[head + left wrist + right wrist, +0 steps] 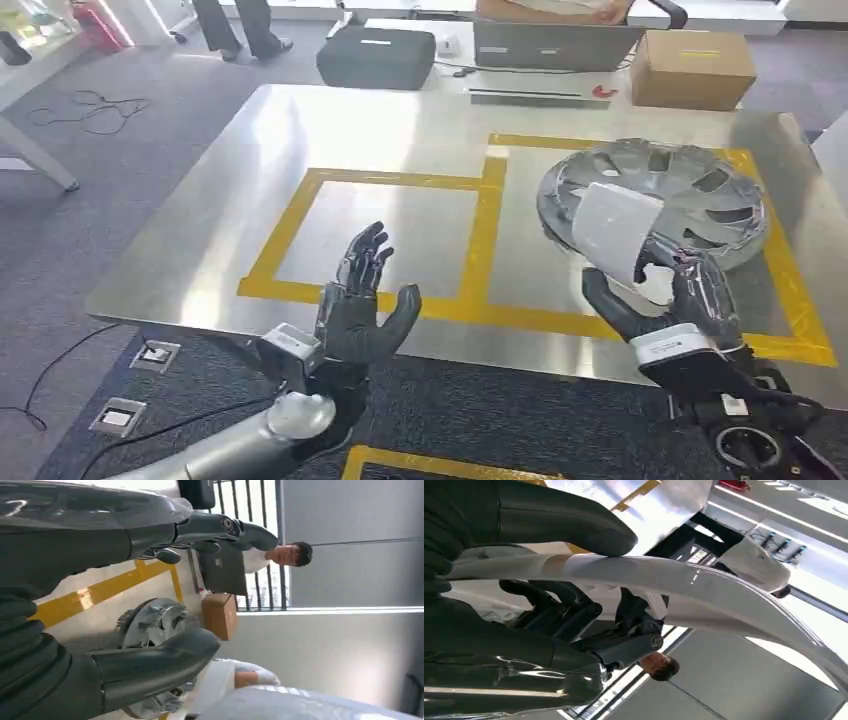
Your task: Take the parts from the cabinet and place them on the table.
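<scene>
From my station the head view is dominated by the table (pixel 200 230): a brushed metal top, glary, marked with yellow tape (pixel 480 230) in two adjoining rectangles.

Next in size, the wheel cover (pixel 700 190), silver-grey with spoke-shaped cutouts. It lies flat inside the right-hand taped rectangle, toward the far side. I see it again in the left wrist view (pixel 155 622).

Beyond the table's far edge: a dark case (pixel 378 55), a laptop (pixel 555 45), and a cardboard box (pixel 692 68) to the right of it. A person's legs (pixel 240 25) stand at the far left; a person (pixel 285 554) in a white top sits behind the laptop.

The part I'm carrying, a white curved panel (pixel 612 228): smooth, glossy plastic, bent into a gentle arc, plain-faced. It is up off the tabletop, above the right rectangle's near half, overlapping the wheel cover's near rim in my view. In the right wrist view it runs as a long pale band (pixel 664 577).

My right hand (pixel 675 300) grips the panel's lower edge, thumb on one face and fingers (pixel 549 605) curled against the other.

My left hand (pixel 362 300) hovers over the table's near edge by the left rectangle, holding nothing, fingers spread and pointing up.
</scene>
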